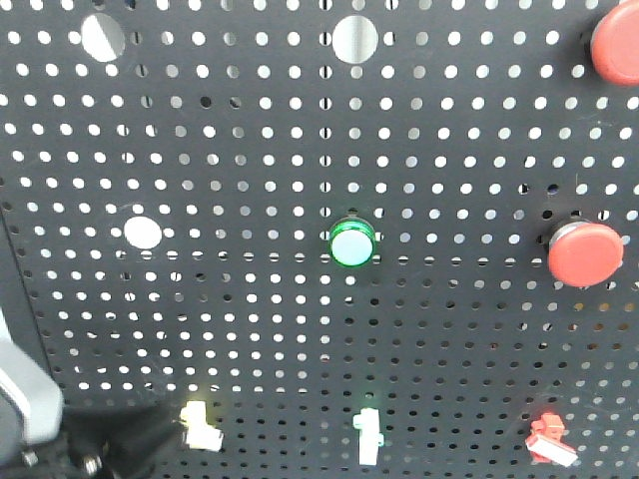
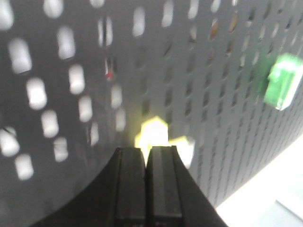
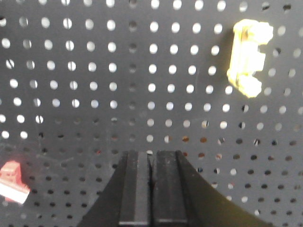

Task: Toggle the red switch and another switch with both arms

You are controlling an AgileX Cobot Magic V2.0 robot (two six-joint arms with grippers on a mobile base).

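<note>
Front view faces pegboard squarely, close; wrist views closer; left shares yellow toggle; right shares red switch.

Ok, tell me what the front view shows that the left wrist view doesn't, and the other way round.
Only the front view: the green round button, a red push button at mid right with another at the top right, and the red switch at lower right.
Only the left wrist view: a clear look at the left gripper's shut fingers, right in front of the yellow switch.
Both: the pegboard, the yellow switch and the green toggle.
</note>
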